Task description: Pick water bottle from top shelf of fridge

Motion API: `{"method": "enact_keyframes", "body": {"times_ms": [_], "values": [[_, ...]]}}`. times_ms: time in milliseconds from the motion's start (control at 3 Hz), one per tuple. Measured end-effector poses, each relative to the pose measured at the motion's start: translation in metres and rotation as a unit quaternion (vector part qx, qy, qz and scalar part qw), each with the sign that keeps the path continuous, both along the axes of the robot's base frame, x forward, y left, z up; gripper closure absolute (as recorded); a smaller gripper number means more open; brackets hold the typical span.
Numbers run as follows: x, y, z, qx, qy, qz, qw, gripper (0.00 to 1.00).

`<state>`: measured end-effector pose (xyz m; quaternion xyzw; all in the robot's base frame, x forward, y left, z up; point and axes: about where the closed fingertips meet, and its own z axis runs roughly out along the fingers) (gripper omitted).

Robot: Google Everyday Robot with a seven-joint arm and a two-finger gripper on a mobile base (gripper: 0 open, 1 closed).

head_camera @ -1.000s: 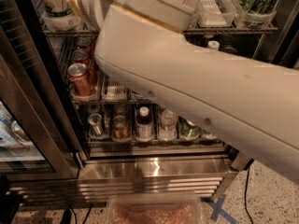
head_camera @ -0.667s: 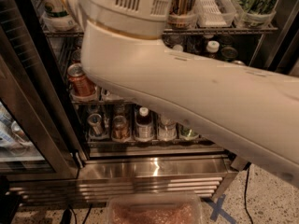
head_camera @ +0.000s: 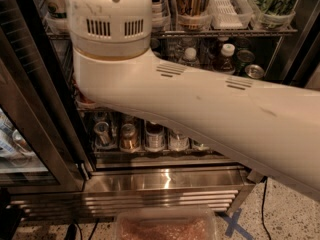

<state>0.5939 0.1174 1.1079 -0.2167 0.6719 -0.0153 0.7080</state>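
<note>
Blocking one fridge point(head_camera: 165, 183), one arm point(head_camera: 200, 104), gripper unseen

Arm point(head_camera: 200, 109) stretched across view, gripper unseen

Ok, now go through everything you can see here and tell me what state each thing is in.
Hand: not in view; only the arm shows, stretched across the fridge front.
Fridge: door looks swung open to the left, shelves stocked.
Water bottle: upright, capped, on its shelf, not held.
Brown drink bottle: upright, capped.
Cans: upright on the lower shelf.
</note>
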Motion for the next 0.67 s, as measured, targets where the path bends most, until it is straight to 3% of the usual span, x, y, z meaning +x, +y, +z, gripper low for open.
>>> {"method": "enact_keyframes", "body": {"times_ms": [667], "values": [[0.020, -0.036, -0.003, 0.005, -0.011, -0.060, 0.9981, 0.26]]}}
